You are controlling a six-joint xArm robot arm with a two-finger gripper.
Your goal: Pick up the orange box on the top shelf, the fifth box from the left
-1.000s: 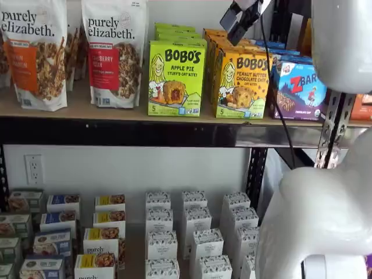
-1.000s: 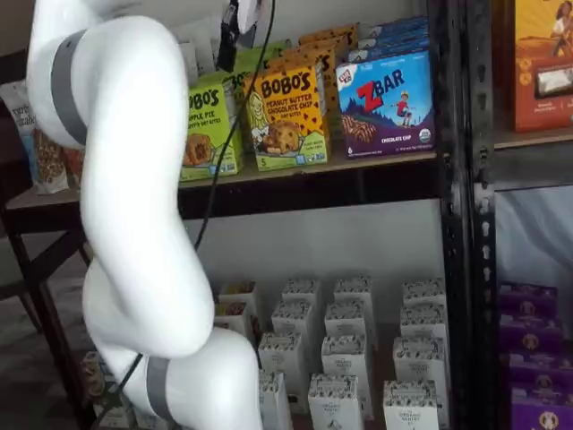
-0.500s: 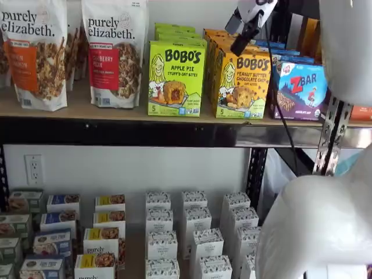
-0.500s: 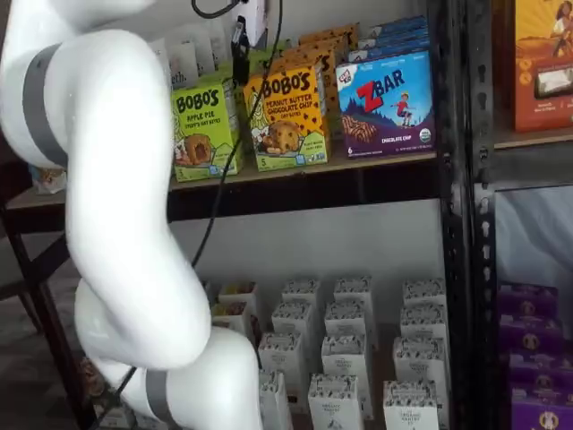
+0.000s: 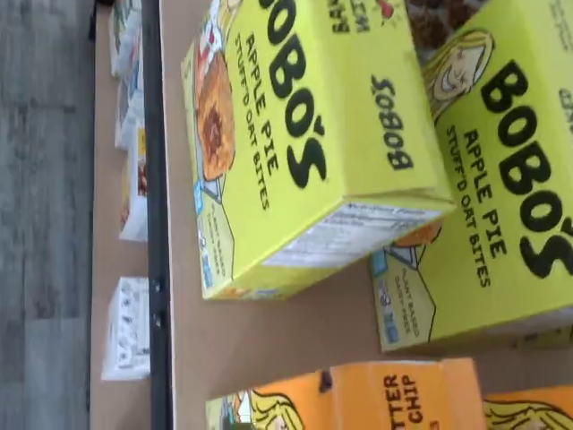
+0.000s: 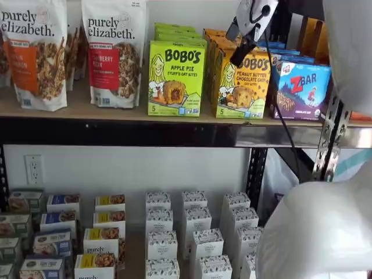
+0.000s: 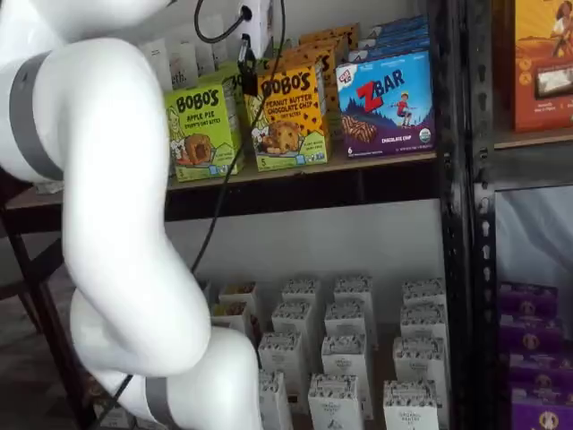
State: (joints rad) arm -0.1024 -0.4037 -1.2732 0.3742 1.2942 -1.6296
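1. Standing upright at the front of its row, the orange box (image 6: 242, 82) sits on the top shelf (image 6: 116, 110) with its printed face toward the cameras; it shows in both shelf views, and more orange cartons are lined up behind it.

2. Judging by its looks, it is a thin cardboard carton of snack bites: probably light, stiff along its edges, but likely to dent if squeezed hard on the broad faces. The printed card seems smooth, so a grip could slip.

3. Taking hold across the two narrow side walls, near the upper part, looks the safest choice, since the edges there resist crushing and the top is free.

4. Room for that is tight: the lime-green Apple Pie box (image 6: 175, 78) stands just beside it on one side and the blue ZBar box (image 6: 301, 90) on the other, so each finger has only a slim gap to enter.

5. The gripper (image 6: 242, 53) hangs in front of the orange box's upper edge, holding nothing. Its black fingers (image 7: 248, 82) show side-on with no visible gap, yet I take them to be spread wide.

6. The wrist view looks mostly onto the green cartons, with the orange one only at the edge.
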